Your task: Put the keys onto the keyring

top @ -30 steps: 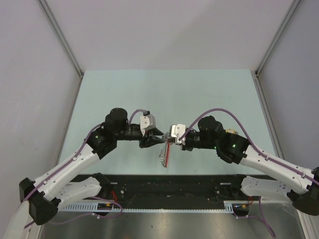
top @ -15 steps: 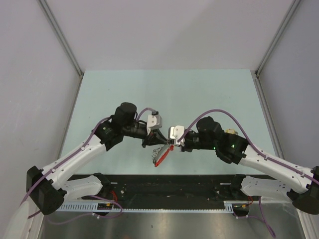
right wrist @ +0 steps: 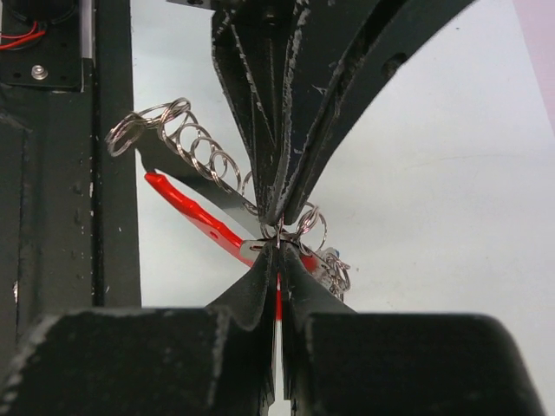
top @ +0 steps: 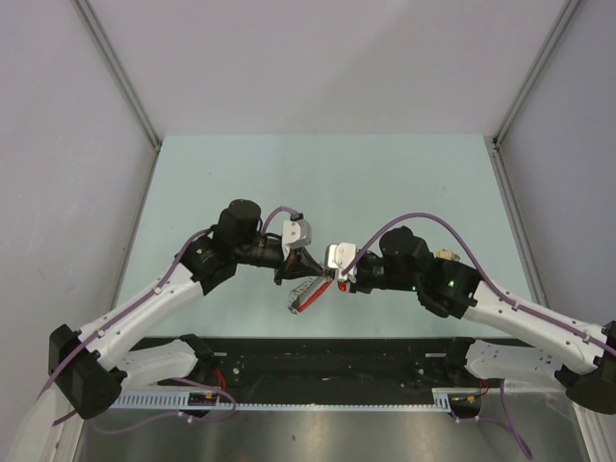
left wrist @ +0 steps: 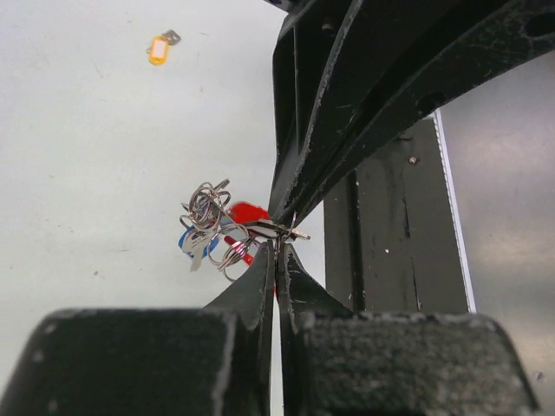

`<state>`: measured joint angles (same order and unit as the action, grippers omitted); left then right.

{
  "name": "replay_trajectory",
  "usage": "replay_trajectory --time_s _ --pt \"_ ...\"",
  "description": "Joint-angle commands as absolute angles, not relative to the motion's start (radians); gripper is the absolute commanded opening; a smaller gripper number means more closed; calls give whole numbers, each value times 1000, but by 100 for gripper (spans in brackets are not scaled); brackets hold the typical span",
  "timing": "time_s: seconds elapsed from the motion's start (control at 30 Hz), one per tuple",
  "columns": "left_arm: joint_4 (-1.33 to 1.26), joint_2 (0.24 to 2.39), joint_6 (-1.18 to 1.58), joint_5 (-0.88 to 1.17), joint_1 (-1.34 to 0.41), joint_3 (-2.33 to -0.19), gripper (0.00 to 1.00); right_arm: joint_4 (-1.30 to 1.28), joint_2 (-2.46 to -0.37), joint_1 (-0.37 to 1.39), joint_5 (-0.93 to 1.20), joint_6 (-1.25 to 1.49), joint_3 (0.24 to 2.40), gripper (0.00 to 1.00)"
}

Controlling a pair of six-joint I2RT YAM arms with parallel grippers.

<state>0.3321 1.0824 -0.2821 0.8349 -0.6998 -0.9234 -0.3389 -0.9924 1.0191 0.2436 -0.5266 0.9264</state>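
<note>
The keyring [top: 306, 293] hangs between both grippers above the table's near edge. It has a grey strap [right wrist: 186, 178] strung with several small metal rings, and a red curved end piece [right wrist: 186, 210]. My left gripper [left wrist: 277, 244] is shut on its metal ring from one side. My right gripper [right wrist: 277, 247] is shut on the same ring from the opposite side, and the two sets of fingertips almost touch. In the top view they meet left gripper [top: 314, 269] to right gripper [top: 327, 276]. A blue key [left wrist: 192, 243] hangs in the ring cluster. A yellow key [left wrist: 157, 48] lies alone on the table.
The black rail [top: 337, 351] runs along the table's near edge, directly under the grippers, and also shows in the left wrist view [left wrist: 390, 260]. Grey walls enclose the pale green table [top: 318, 183] on three sides.
My left arm has shifted only slightly and its wrist has turned. The strap and red piece have swung from hanging straight down to slanting down-left. The right arm has barely moved.
</note>
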Motion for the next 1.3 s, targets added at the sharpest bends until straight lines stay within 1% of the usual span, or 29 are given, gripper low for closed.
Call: replay_trajectory --time_s 0.0,0.27,0.4,0.57,0.7,0.87,1.13,1.23,1.27 --pt "183 1006 -128 746 -686 -871 0 -356 -950 1020 166 -508 976 0" --pt "5 947 64 689 -681 -770 0 -316 -922 1025 161 -462 917 0" --pt "-178 920 226 677 -681 -706 0 -266 -916 1045 164 -436 878 0" --pt "-358 885 345 589 -683 -618 0 -195 -916 1077 141 -408 841 0" --pt "-440 841 420 508 -683 -569 0 -170 -907 1094 107 -400 822 0" --pt "-512 808 465 407 -690 -525 0 -130 -907 1108 100 -384 802 0" --pt "-646 831 523 388 -718 -482 0 -46 -936 1126 95 -387 793 0" --pt "-632 825 520 382 -718 -480 0 -32 -928 1126 86 -402 793 0" --pt "-589 824 500 376 -718 -485 0 -32 -925 1126 89 -408 795 0"
